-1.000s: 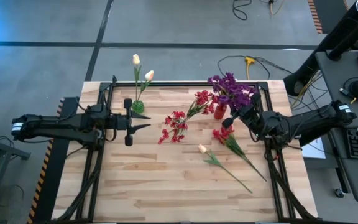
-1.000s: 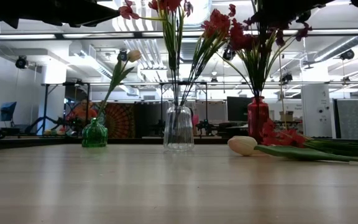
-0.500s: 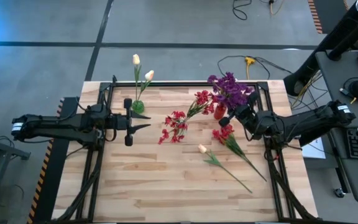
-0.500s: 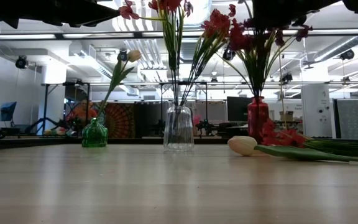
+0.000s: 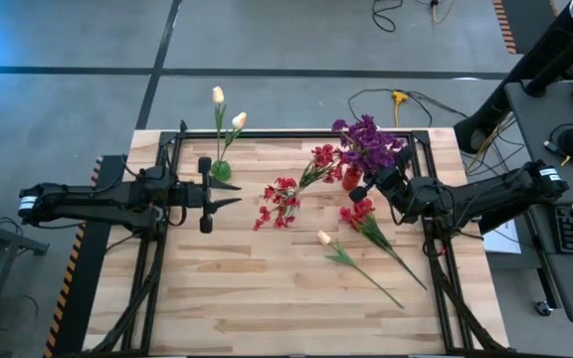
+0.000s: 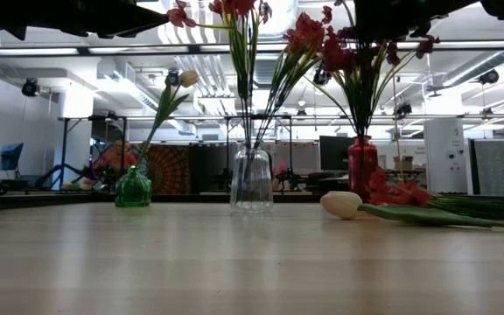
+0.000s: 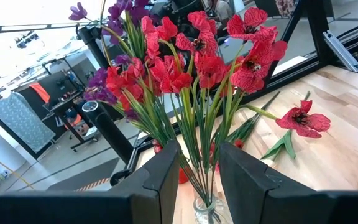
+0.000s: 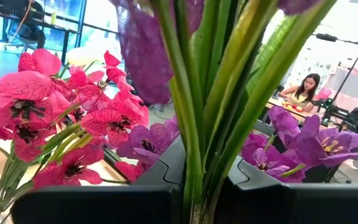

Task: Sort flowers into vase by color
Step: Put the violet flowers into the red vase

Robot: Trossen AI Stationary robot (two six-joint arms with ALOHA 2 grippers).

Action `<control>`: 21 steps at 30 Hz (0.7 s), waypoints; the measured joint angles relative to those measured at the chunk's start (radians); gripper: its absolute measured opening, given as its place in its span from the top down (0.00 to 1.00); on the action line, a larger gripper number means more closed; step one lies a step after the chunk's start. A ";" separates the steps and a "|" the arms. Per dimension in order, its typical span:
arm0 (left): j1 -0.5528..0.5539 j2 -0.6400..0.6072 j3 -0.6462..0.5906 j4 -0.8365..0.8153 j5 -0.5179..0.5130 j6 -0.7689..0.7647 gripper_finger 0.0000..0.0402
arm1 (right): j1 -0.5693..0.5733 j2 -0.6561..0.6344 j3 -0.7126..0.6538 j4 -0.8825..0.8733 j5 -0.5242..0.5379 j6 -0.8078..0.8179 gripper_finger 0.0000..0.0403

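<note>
On the near part of the wooden bench (image 5: 217, 298) nothing but bare planks shows; the first thing met is a cream-yellow tulip (image 5: 324, 238) lying flat, its green stem running toward the right front. Just behind it lies a loose red flower (image 5: 358, 213), stem likewise angled to the right.

Farther back, near the middle, a clear glass vase (image 6: 251, 180) stands upright with red blossoms (image 5: 281, 202) fanning out of it. The left gripper (image 5: 208, 195) hovers to the left of that vase, pointing at it; its fingers (image 7: 160, 180) are parted with a gap between them and nothing in it.

To the right, the right gripper (image 5: 370, 185) is pinched tight on a bunch of purple flowers (image 5: 369, 142), the green stems squeezed between its jaws as seen from its wrist camera. It holds them over the red vase (image 6: 362, 166), which stands upright near the right rear of the bench with stems rising from it.

At the left rear, a small green vase (image 6: 134, 188) carries two more cream tulip buds (image 5: 227, 107).

Beyond the bench, a person (image 8: 303, 90) sits at a desk.
</note>
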 joint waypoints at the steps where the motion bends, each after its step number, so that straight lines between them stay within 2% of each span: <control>1: 0.000 0.000 0.000 0.000 0.000 0.000 0.76 | 0.000 0.000 0.000 0.000 0.000 0.000 0.93; 21: 0.000 0.000 0.000 0.000 0.000 0.000 0.76 | 0.000 0.035 0.000 -0.008 0.002 -0.001 0.93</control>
